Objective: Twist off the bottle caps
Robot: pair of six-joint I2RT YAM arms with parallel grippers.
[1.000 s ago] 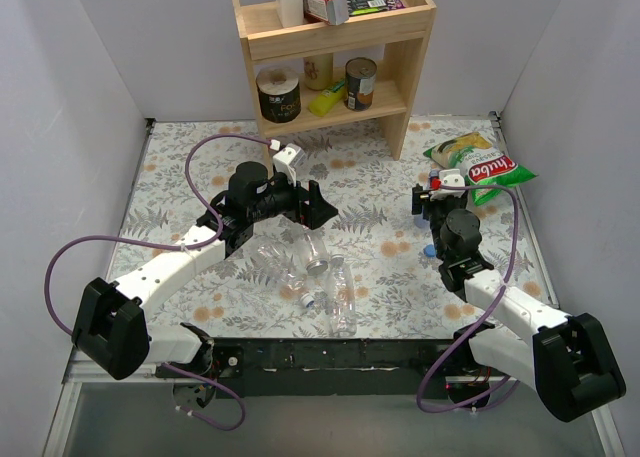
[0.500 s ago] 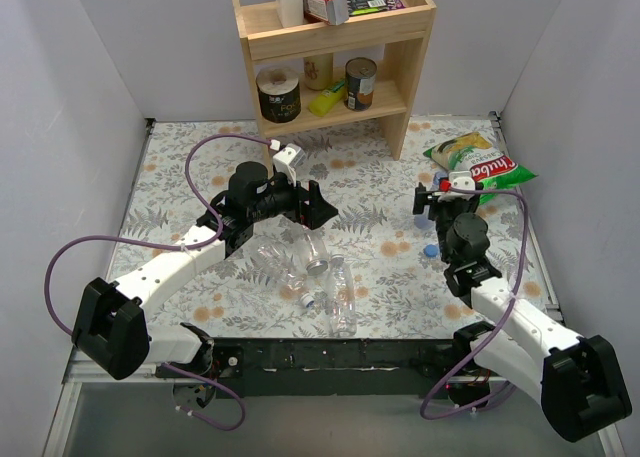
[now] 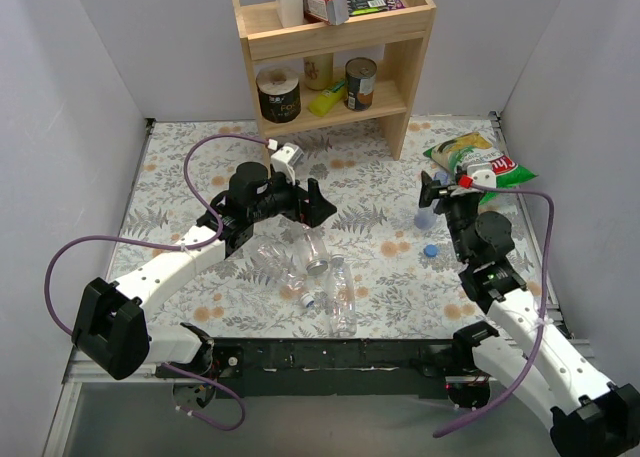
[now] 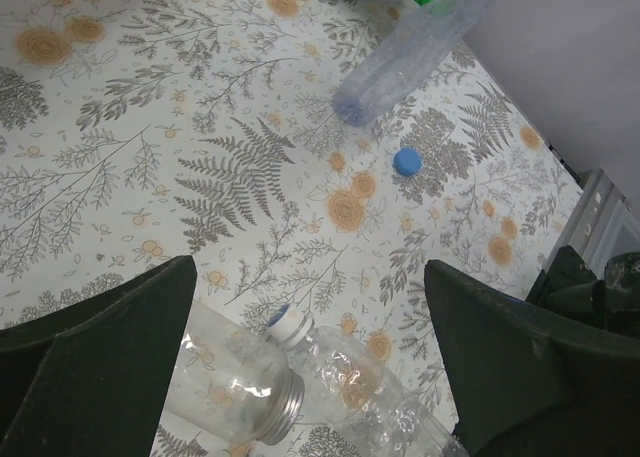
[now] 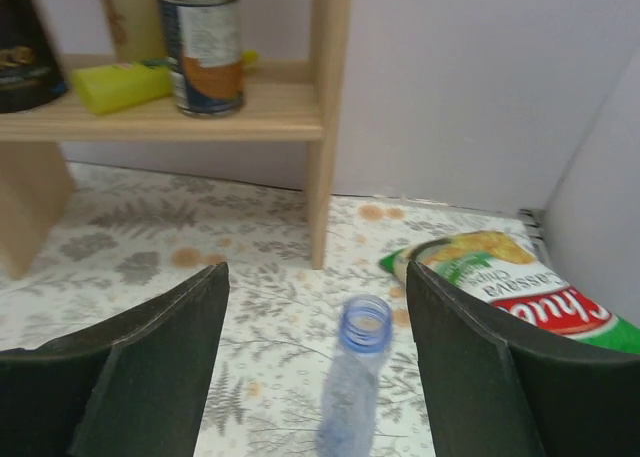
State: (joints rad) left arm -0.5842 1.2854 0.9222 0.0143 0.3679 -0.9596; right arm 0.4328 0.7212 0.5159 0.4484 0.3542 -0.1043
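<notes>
My left gripper (image 3: 320,205) (image 4: 309,265) is open and empty, hovering over the cluster of clear bottles (image 3: 340,295). Below it lie a wide-mouthed bottle (image 4: 225,377) with a silver rim and a clear bottle (image 4: 380,392) with a blue-topped cap (image 4: 288,324) still on. A third clear bottle (image 3: 278,262) lies to the left, a blue cap (image 3: 308,302) at its end. The blue-tinted bottle (image 5: 352,407) (image 4: 410,52) (image 3: 423,218) lies on the table with its mouth open, below the fingers of my open right gripper (image 5: 317,269) (image 3: 433,191). A loose blue cap (image 3: 430,248) (image 4: 406,160) lies beside it.
A wooden shelf (image 3: 335,37) at the back holds tin cans (image 5: 203,47) and a yellow bottle (image 5: 125,85). A green and red snack bag (image 3: 478,162) (image 5: 505,282) lies at the right by the wall. White walls close in both sides.
My right arm has swung back and to the right, lifting its wrist and uncovering the blue-tinted bottle. My left arm has barely moved.
</notes>
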